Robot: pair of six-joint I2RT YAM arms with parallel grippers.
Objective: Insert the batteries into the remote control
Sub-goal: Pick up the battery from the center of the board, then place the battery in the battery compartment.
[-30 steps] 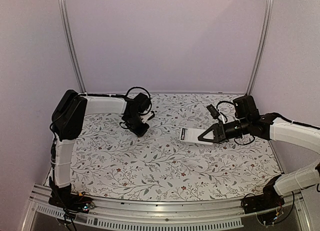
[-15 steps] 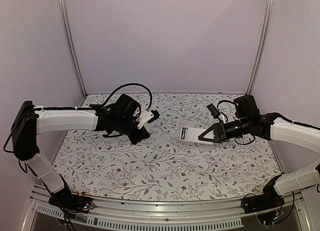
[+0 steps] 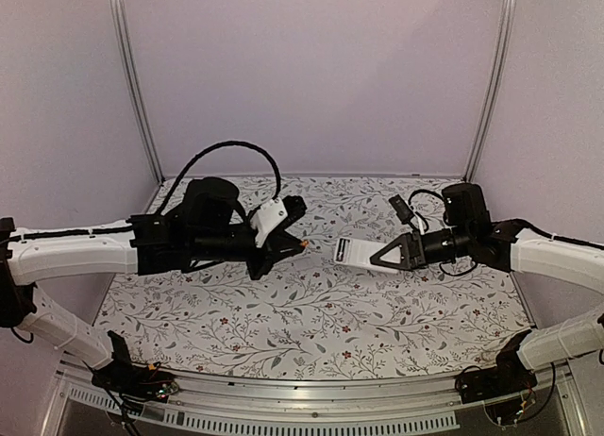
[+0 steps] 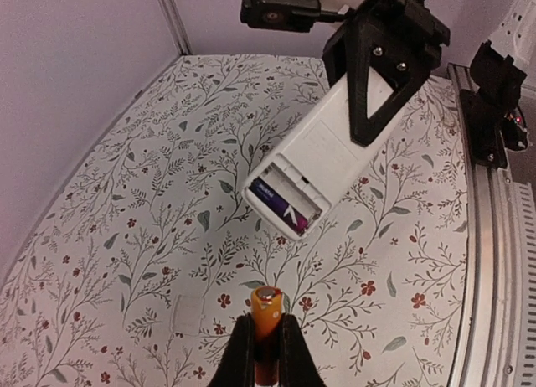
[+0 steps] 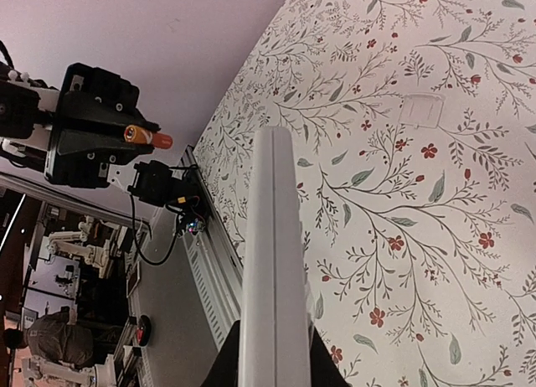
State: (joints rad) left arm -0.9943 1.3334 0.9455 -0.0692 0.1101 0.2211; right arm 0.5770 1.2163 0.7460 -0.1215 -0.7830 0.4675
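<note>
My left gripper is shut on the orange battery, held out above the table, its tip toward the remote control. My right gripper holds the remote white back up, compartment open. A dark purple battery lies in one slot; the slot beside it is empty. From above, the left gripper with the battery stands a short gap left of the remote in the right gripper. The right wrist view has the remote edge-on between the right gripper's fingers.
A small clear rectangular cover lies flat on the flowered tabletop, below and left of the battery; it also shows as the cover in the right wrist view. An aluminium rail runs along the near edge. Purple walls close the back and sides.
The left arm has swung from the back left of the table toward the centre, shut on the orange battery and lifted it. The right arm and remote have barely moved.
</note>
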